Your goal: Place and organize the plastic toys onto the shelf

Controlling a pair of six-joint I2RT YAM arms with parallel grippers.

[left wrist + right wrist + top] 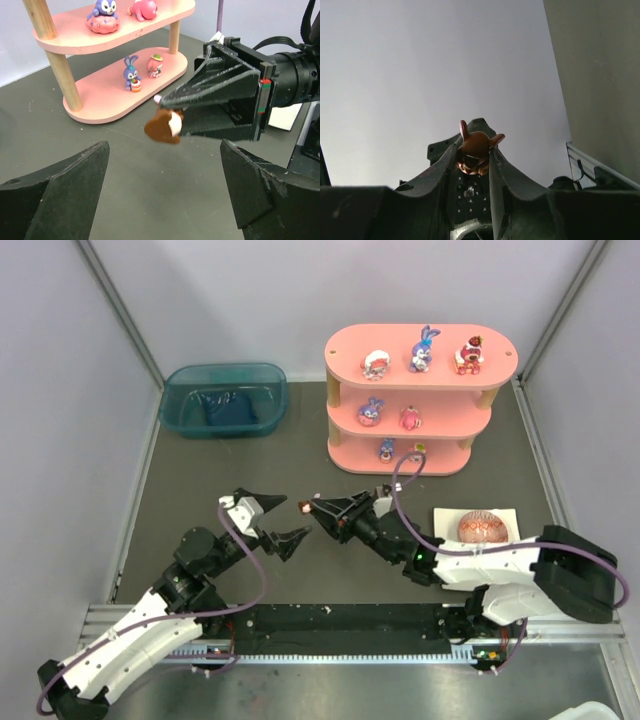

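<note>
The pink three-tier shelf (430, 338) stands at the back right and holds several small toys, among them a long-eared purple-blue bunny (424, 350) on the top board. My right gripper (316, 508) is shut on a small brown figurine (476, 144) and holds it in the air, pointing left. The figurine also shows in the left wrist view (164, 127), between the right gripper's fingers (220, 85). My left gripper (293, 518) is open and empty. Its tips sit just left of the figurine and do not touch it.
A teal translucent bin (224, 398) stands at the back left. A patterned red-orange egg (482, 527) lies on a white tray (443, 515) by the right arm. The shelf's lower boards (100, 95) with four small toys show in the left wrist view.
</note>
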